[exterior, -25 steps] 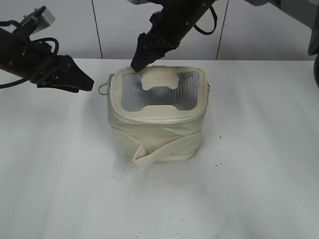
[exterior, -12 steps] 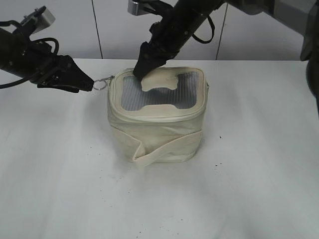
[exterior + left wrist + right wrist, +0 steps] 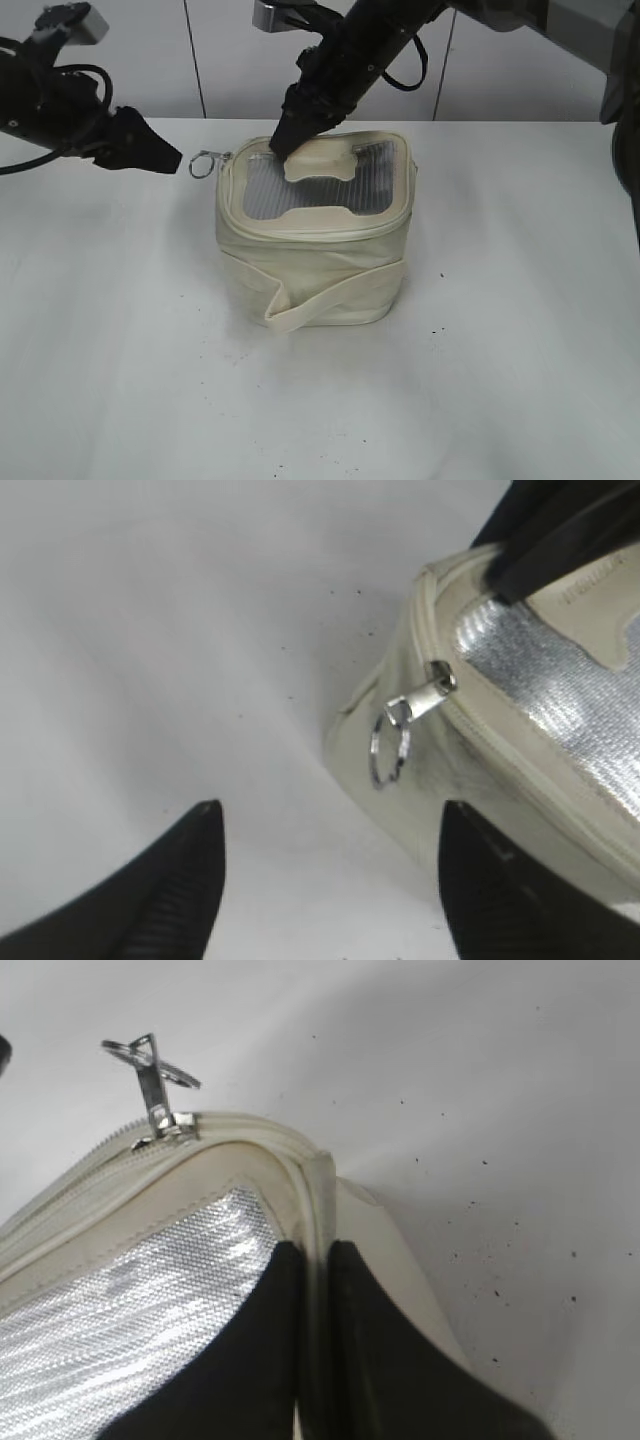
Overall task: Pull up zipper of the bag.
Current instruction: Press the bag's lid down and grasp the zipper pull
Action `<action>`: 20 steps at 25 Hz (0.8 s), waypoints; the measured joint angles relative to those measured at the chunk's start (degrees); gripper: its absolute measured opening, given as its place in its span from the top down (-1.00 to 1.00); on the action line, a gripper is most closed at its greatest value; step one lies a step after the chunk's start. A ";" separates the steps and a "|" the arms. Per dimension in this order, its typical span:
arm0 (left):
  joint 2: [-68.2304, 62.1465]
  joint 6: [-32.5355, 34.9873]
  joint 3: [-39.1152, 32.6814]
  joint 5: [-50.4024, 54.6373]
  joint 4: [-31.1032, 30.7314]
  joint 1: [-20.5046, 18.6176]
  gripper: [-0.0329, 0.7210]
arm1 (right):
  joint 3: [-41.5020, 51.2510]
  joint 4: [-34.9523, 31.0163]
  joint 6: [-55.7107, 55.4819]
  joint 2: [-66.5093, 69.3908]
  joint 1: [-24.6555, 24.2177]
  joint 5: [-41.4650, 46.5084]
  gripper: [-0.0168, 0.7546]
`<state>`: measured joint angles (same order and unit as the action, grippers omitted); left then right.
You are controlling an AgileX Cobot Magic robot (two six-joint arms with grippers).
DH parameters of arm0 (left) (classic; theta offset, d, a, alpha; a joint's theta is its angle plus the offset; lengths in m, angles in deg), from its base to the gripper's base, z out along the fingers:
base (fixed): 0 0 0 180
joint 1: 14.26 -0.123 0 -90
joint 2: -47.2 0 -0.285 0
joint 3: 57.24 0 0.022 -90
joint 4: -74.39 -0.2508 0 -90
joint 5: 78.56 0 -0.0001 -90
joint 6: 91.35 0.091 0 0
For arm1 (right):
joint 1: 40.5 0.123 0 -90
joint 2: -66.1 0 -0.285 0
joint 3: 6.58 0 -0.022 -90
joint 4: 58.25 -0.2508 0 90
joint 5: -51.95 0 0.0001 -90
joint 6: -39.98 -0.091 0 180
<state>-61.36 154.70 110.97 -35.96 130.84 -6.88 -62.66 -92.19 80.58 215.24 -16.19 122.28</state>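
Note:
The cream bag (image 3: 310,270) stands mid-table, with grey ribbed panels on top. Its zipper (image 3: 240,1130) runs round the top rim. A silver pull with a round ring (image 3: 203,164) sticks out at the bag's back-left corner. It shows in the left wrist view (image 3: 390,748) and the right wrist view (image 3: 152,1078). My left gripper (image 3: 165,158) is open and empty, a short way left of the ring (image 3: 330,815). My right gripper (image 3: 283,140) is shut on the bag's top rim at the back-left, pinching the edge (image 3: 315,1255).
The white table (image 3: 120,350) spreads all round the bag. A white panelled wall (image 3: 220,60) stands behind. The bag's wide strap band (image 3: 335,295) crosses its front side.
My left gripper has drawn back left and a little up. The ring stands free. My right gripper has closed on the rim.

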 joint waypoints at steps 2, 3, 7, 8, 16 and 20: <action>1.72 2.09 0.00 -2.22 -1.38 0.00 -0.45 | 0.00 -0.11 -0.37 0.04 0.00 0.00 0.87; 2.58 3.47 0.00 -3.11 -2.14 0.00 -0.46 | 0.00 -0.15 -0.45 0.04 0.00 0.00 0.87; 5.41 9.76 0.00 -4.50 -4.12 0.61 -0.46 | 0.00 -0.15 -0.83 0.04 0.00 0.00 0.87; 5.55 10.39 0.00 -4.56 -5.03 1.28 -0.46 | 0.00 -0.15 -0.84 0.04 0.00 0.00 0.88; 4.45 11.58 0.00 -9.72 -12.88 9.08 -0.46 | 0.00 -0.17 -1.17 0.04 0.00 0.00 0.88; 3.84 11.52 0.00 -12.74 -13.00 9.80 -0.46 | 0.00 -0.17 -1.23 0.04 0.00 0.00 0.88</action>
<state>-57.52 166.23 110.97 -48.70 117.83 2.92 -62.66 -92.36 79.35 215.29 -16.19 122.28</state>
